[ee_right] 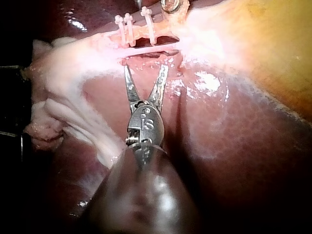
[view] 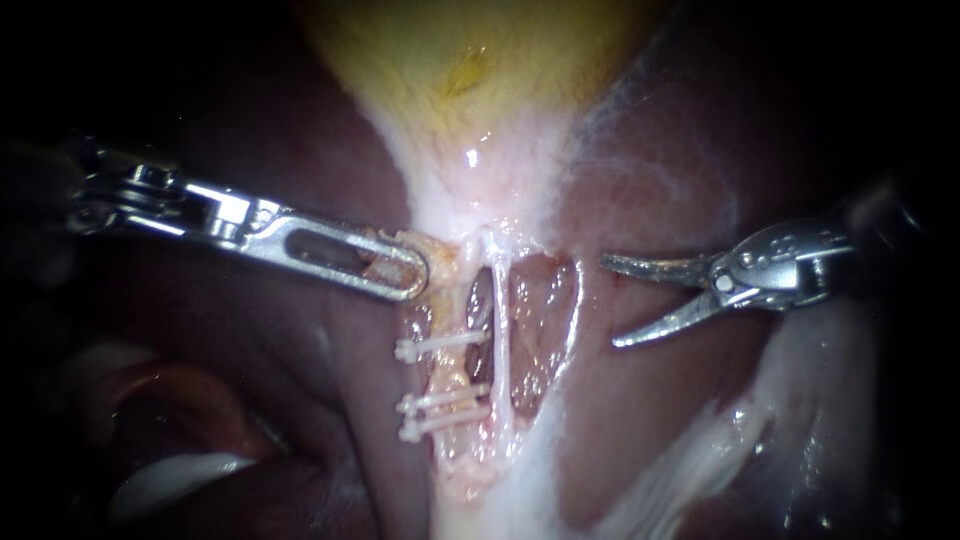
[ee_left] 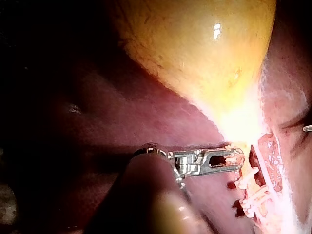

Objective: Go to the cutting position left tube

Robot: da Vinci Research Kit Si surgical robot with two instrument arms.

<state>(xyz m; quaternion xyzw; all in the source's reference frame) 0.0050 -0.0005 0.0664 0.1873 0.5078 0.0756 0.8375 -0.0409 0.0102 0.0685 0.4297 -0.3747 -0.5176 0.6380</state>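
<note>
Tube on the left [view: 452, 375], pale yellow and ragged, runs down the opened window just beside a thinner white strand, the right tube [view: 502, 330]. Three white, rod-like clips [view: 440, 345] cross the left tube: one higher up and two close together below it. The right instrument [view: 609, 301] hangs beside the window, apart from both tubes, its two curved metal blades spread wide around nothing. The left instrument [view: 405, 270], slotted and shiny, is clamped on yellowish neck tissue [view: 440, 252] above the clips. Beyond, the glossy yellow gallbladder [view: 470, 70] sits on smooth dark-red liver [view: 300, 400].
</note>
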